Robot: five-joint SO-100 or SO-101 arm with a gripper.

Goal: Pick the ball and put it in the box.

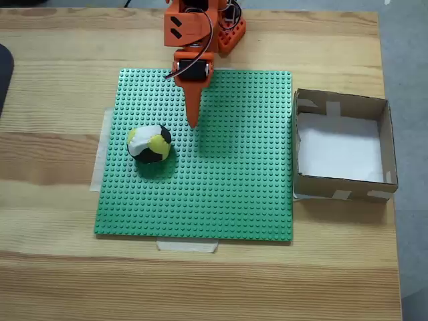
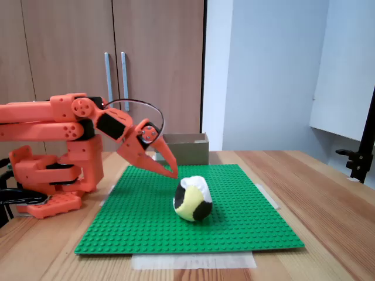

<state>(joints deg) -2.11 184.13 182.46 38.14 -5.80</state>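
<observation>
Orange arm, green mat, patched ball on pale wood

The ball (image 1: 150, 144) is patched in yellow, white and black; the studded mat (image 1: 227, 187) under it is bright green with pale tape strips at its edges, on a light wooden table (image 1: 200, 287) with darker grain streaks. At 3 o'clock from the mat in a fixed view, the box (image 1: 388, 144) is brown cardboard with a white floor and pale tape patches. The arm (image 2: 58, 126) and gripper (image 2: 170, 170) are orange with black parts

Arm (image 1: 200, 27) base cut off at top edge; box (image 2: 186, 149) partly hidden behind end effector (image 2: 170, 170).
</observation>
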